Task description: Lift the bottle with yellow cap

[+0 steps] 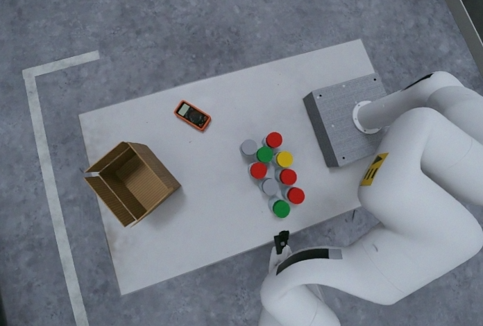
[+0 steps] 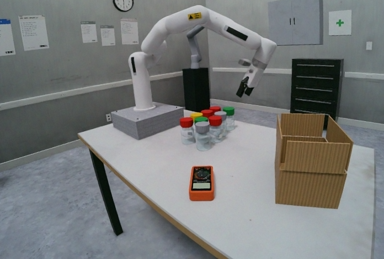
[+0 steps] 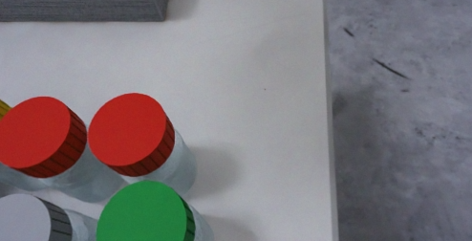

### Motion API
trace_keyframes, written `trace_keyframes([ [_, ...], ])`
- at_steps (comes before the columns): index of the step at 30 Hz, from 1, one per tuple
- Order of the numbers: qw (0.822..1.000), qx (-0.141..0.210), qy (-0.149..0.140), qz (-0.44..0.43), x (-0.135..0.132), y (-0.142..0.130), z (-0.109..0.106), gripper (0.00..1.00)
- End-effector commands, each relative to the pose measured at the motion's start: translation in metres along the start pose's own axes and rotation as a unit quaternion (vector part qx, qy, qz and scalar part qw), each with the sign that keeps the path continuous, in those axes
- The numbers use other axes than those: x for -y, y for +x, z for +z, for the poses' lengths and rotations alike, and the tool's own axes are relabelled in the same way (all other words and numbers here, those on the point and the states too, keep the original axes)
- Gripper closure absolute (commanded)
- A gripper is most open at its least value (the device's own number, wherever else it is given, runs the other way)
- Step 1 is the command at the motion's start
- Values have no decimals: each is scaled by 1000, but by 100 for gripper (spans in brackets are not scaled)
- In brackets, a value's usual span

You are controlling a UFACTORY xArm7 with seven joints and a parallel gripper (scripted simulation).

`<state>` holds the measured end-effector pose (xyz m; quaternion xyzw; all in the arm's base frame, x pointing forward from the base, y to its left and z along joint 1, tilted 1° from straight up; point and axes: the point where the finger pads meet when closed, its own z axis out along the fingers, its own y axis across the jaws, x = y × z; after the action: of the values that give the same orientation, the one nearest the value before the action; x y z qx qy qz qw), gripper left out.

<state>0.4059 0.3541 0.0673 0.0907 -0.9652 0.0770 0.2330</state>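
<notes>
At the left of the top view, an open cardboard box (image 1: 130,180) is seen on the white table (image 1: 225,220), with an orange multimeter (image 1: 192,115) further right. A tight cluster of upright bottles is found near the table's middle; the bottle with the yellow cap (image 1: 284,159) is placed on the side nearest the grey base block (image 1: 334,128), between a red-capped bottle (image 1: 274,139) and another red-capped one (image 1: 287,176). The gripper (image 1: 280,241) is held fully released and empty, well apart from the cluster, above the table's edge.
</notes>
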Motion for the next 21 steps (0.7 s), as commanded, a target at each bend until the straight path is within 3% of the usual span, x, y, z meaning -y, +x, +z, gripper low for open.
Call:
trace_keyframes([
  [1, 1000, 3, -1, 0, -1, 0, -3, 0],
  [17, 1000, 3, -1, 0, -1, 0, -3, 0],
  [18, 1000, 3, -2, 0, 0, 0, -4, 21],
  [21, 1000, 7, -3, 2, 2, -1, -8, 21],
])
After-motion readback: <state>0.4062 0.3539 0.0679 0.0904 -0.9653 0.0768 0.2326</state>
